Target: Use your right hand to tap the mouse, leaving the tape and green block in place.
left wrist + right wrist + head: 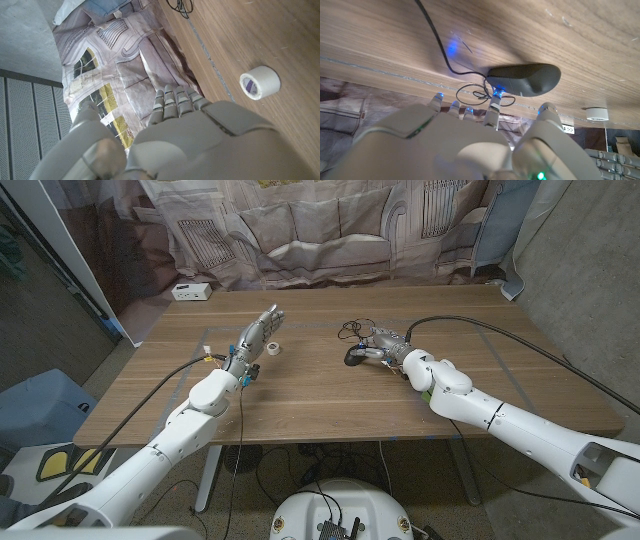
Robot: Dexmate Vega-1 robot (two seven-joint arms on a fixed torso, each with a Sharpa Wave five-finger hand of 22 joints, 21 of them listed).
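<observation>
The black corded mouse (pixel 354 357) lies near the middle of the surface (pixel 330 405), toward its far edge. The right hand (pixel 385 346) is over it, fingers spread, holding nothing; one fingertip (pixel 494 103) is at the mouse's edge. The left hand (pixel 255 337) stands raised with fingers close together, empty, just beside the white tape roll (pixel 275 348).

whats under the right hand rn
The right hand hovers over the black mouse, whose front end and coiled cable show beside its fingers. The hand hides part of the mouse in the head view. Whether the fingers touch it cannot be told.
</observation>
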